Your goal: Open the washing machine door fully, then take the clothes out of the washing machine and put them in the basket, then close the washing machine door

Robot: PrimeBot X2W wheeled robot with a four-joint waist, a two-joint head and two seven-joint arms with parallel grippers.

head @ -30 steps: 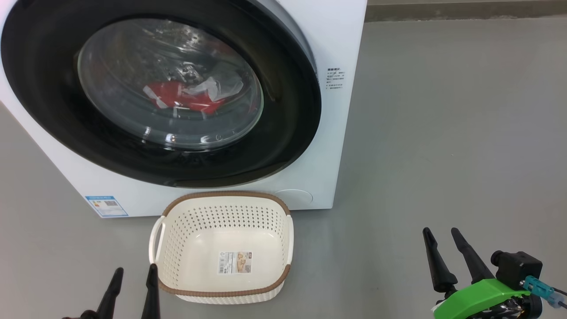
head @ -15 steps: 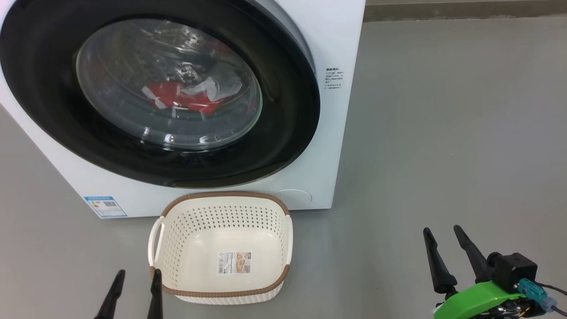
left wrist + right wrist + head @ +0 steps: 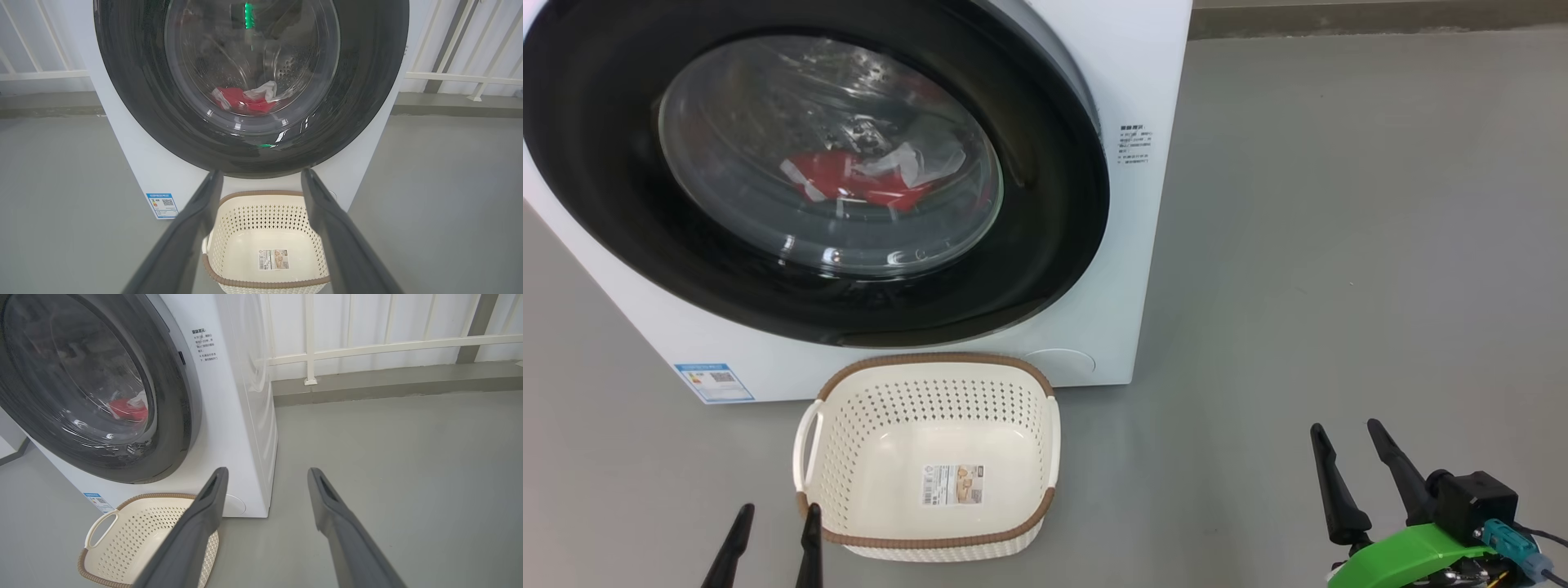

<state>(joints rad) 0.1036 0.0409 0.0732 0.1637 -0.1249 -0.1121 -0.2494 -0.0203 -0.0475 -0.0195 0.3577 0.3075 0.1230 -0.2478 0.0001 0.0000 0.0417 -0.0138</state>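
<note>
The white washing machine (image 3: pixel 1143 82) stands on the floor with its black-rimmed washing machine door (image 3: pixel 1054 204) lying against its front. Through the glass I see the red and white clothes (image 3: pixel 858 178) low in the drum; they also show behind the door in the left wrist view (image 3: pixel 245 100). The cream basket (image 3: pixel 931 384) sits on the floor just in front of the machine, holding nothing but its paper label. My left gripper (image 3: pixel 774 516) is open at the basket's near left corner. My right gripper (image 3: pixel 1346 429) is open over bare floor, well right of the basket.
Grey floor spreads to the right of the machine. A white railing (image 3: pixel 367 347) and a low grey kerb (image 3: pixel 388 384) run behind it. A blue label (image 3: pixel 713 382) is stuck on the machine's lower left front.
The head view has shifted slightly, so the machine and basket sit a little further left. Both grippers have sunk a little lower in the picture and stay open.
</note>
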